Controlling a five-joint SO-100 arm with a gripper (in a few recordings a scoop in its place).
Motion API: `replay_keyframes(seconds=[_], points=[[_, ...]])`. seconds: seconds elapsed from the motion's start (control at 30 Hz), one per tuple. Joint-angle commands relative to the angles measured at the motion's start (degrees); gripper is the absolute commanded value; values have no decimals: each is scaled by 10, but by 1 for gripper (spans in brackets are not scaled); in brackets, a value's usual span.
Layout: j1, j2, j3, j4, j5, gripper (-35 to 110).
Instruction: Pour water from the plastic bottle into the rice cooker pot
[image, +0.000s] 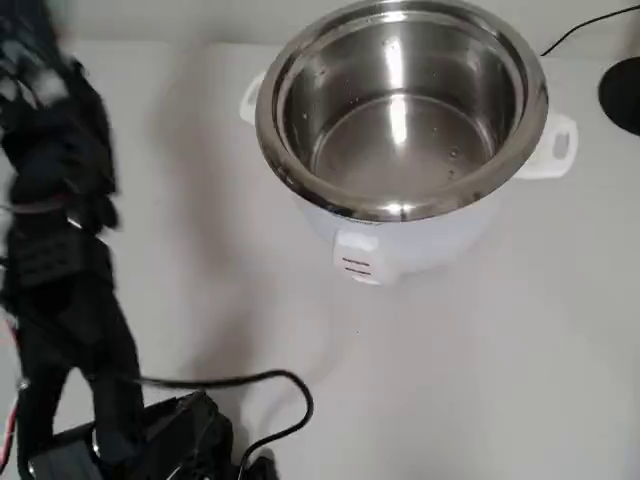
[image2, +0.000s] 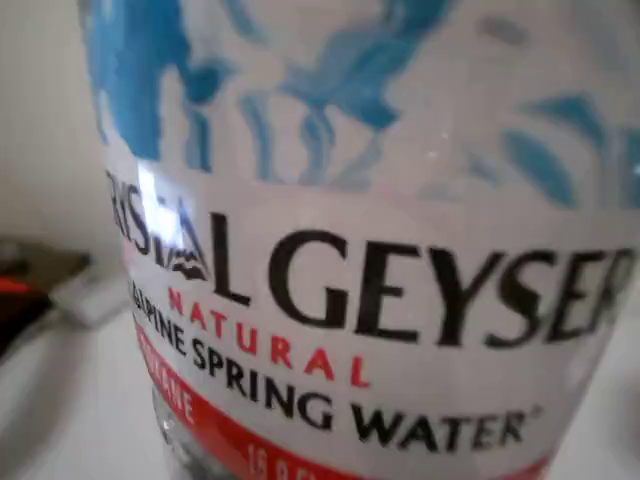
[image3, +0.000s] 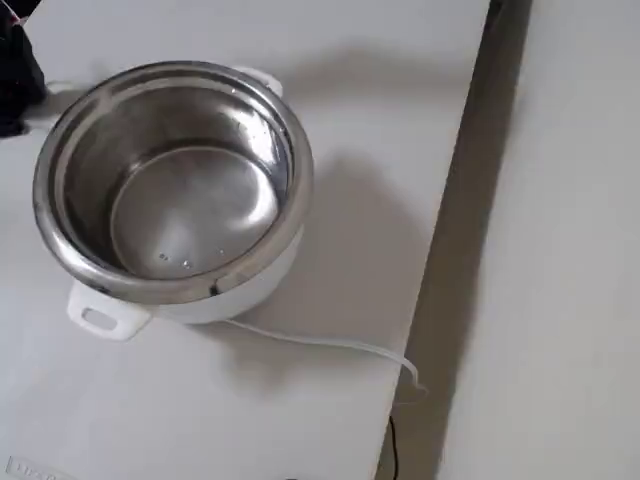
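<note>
The plastic bottle (image2: 340, 300) fills the wrist view at very close range: clear ribbed plastic with a blue, white and red label band reading "natural spring water". No fingers show around it. In the overhead view my black arm stands at the left edge, and its blurred gripper end (image: 40, 85) is well left of the rice cooker pot (image: 400, 110). That pot is a shiny steel bowl in a white body with side handles, also seen in the fixed view (image3: 175, 180). A few small drops, perhaps water (image3: 175, 262), lie on its floor.
A black cable (image: 250, 382) loops across the table in front of the arm's base. The cooker's white cord (image3: 330, 345) trails to the table's right edge (image3: 450, 250). A dark round object (image: 622, 95) sits at the back right.
</note>
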Motion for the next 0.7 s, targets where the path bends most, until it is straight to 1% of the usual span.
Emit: replay_keyframes(seconds=[0.0,0.2,0.33,0.43,0.5,0.67], points=[[36,-62,89,-230,-11,8],[84,-302,82,-496,-53,9],[95,-408,80,-587,-63,9],[104,-518,54,-683,-79,9],[110,-569,34,-711,-79,9],[119,-641,-10,-735,-85,9]])
